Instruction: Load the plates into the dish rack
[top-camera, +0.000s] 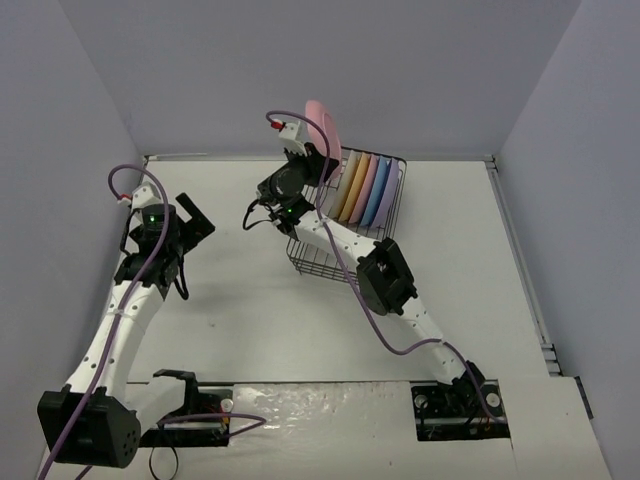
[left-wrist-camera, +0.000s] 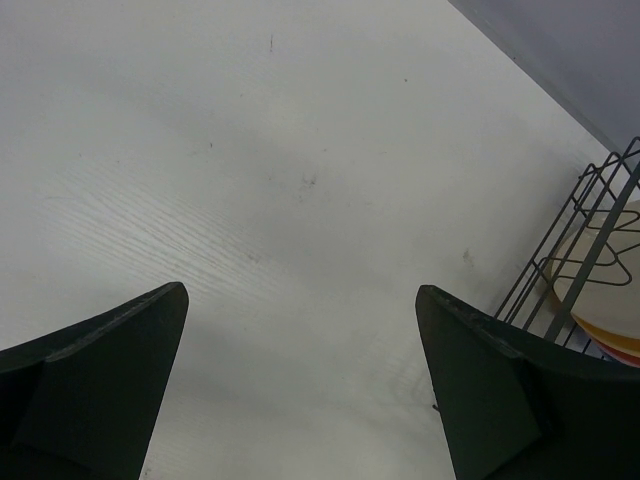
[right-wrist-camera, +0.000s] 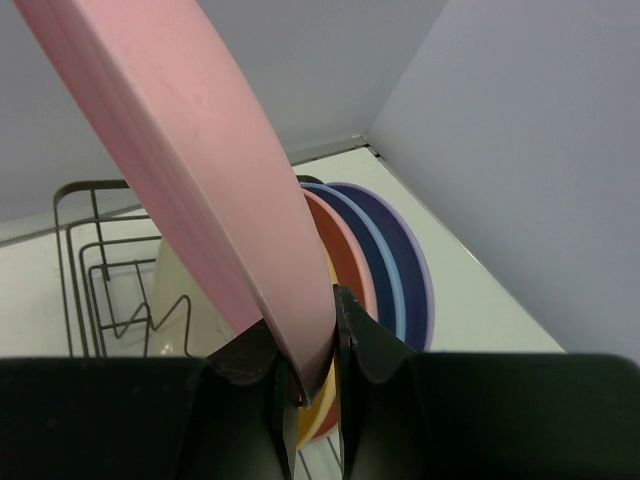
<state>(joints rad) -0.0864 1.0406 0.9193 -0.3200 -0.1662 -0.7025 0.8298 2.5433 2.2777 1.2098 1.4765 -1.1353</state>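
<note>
On a white table (top-camera: 250, 320), bare over its left and middle. Toward the back right, a black wire dish rack (top-camera: 318, 262), far half filled with five plates (top-camera: 366, 190) on edge, packed side by side: cream, yellow-orange, pink, blue, lavender. Near half unfilled, with upright tines (right-wrist-camera: 130, 320) free beside the cream plate (right-wrist-camera: 170, 285) (clearest from the right wrist). Above the rack's back corner, raised clear of the wires, the sixth plate (top-camera: 322, 135), pink and tilted.

Looks like the lowering step, with the last of the six. Bring the plate upright first, face parallel to the row. Line up over the free slot next to the cream plate, then ease straight down so the lower rim drops between two tines rather than riding on top of one. Keep off the cream plate's face, since a nudge there could tip the row. Let go only once the rim rests on the rack floor.

Right gripper (right-wrist-camera: 318, 345) clamped on the pink plate's lower rim, fingers nearly together with only the thin edge between. Left gripper (left-wrist-camera: 300, 295) spread wide, holding nothing, above bare table with the rack off to its right.
</note>
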